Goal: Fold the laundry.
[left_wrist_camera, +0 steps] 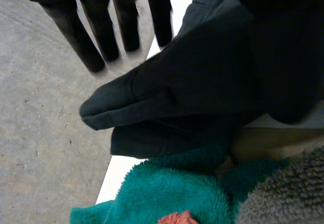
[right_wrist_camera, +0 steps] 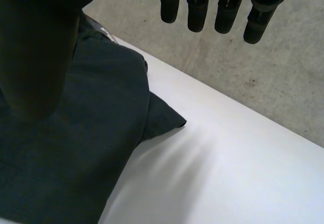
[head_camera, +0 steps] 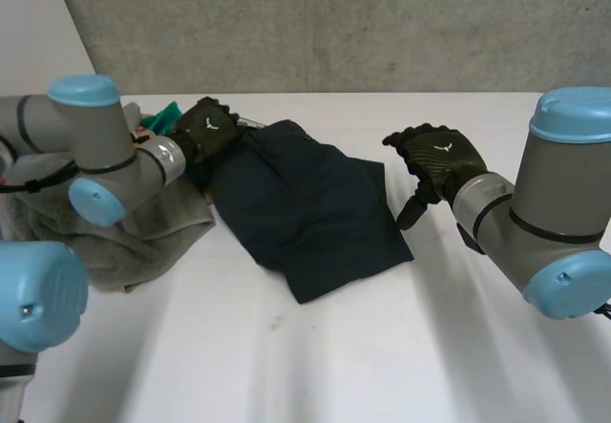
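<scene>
right robot hand [head_camera: 437, 156] hovers, fingers loose, beside the dark garment [head_camera: 305, 203].

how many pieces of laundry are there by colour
dark navy garment: 1
grey towel: 1
teal towel: 1
orange cloth, only a small bit showing beside the teal towel: 1
total: 4
</scene>
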`<action>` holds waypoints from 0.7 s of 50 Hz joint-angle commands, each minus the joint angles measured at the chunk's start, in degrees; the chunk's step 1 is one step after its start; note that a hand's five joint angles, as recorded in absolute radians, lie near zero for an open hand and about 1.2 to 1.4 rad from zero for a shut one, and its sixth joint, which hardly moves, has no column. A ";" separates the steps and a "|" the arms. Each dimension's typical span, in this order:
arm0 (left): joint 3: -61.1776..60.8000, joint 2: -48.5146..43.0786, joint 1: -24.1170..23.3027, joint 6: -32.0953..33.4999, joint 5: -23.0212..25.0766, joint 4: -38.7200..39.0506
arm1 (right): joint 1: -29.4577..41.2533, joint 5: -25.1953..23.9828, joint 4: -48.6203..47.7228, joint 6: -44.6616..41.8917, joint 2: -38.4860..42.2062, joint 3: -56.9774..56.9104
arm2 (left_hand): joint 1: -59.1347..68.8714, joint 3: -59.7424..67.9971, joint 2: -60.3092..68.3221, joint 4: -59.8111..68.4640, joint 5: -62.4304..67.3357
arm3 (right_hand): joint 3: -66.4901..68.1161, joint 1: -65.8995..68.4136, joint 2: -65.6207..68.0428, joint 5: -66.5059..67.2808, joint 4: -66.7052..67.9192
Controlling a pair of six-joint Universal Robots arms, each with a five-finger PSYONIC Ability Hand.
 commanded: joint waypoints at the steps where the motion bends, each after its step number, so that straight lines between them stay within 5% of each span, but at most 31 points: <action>1: 1.60 -0.16 -2.40 -0.77 -1.36 3.90 | -0.74 0.01 0.05 -1.66 0.69 -0.01 | 48.06 51.05 51.07 51.02 50.60 | -1.87 -3.35 -2.28 -2.83 -2.51; 5: 1.52 4.31 -3.90 -2.44 -4.87 11.35 | -1.62 0.01 0.05 -1.48 0.61 -0.36 | 48.06 51.05 51.07 51.02 50.60 | -1.87 -3.35 -2.28 -2.83 -2.51; 10: -0.32 13.00 -6.18 -10.41 -9.88 29.43 | -2.58 0.01 0.14 -0.61 -0.09 -0.62 | 48.06 51.05 51.07 51.02 50.60 | -1.87 -3.35 -2.28 -2.83 -2.51; 16: -2.53 20.23 -8.82 -27.89 -3.23 41.86 | -4.16 0.01 0.14 0.63 -0.80 -1.24 | 48.06 51.05 51.07 51.02 50.60 | -1.87 -3.35 -2.28 -2.83 -2.51; 22: -2.79 19.54 -11.80 -44.07 4.16 41.88 | -6.97 0.45 0.14 3.61 -1.50 -2.29 | 48.06 51.05 51.07 51.02 50.60 | -1.87 -3.35 -2.28 -2.83 -2.51; 32: -4.11 10.22 -18.75 -50.35 11.63 28.97 | -11.63 1.06 -0.12 4.94 -1.50 -3.78 | 48.06 51.05 51.07 51.02 50.60 | -1.87 -3.35 -2.28 -2.83 -2.51; 35: -5.16 8.02 -20.33 -48.68 14.45 24.22 | -13.04 0.71 -0.12 4.93 -1.33 -4.40 | 11.55 14.54 14.56 14.51 14.09 | -1.87 -3.35 -2.28 -2.83 -2.51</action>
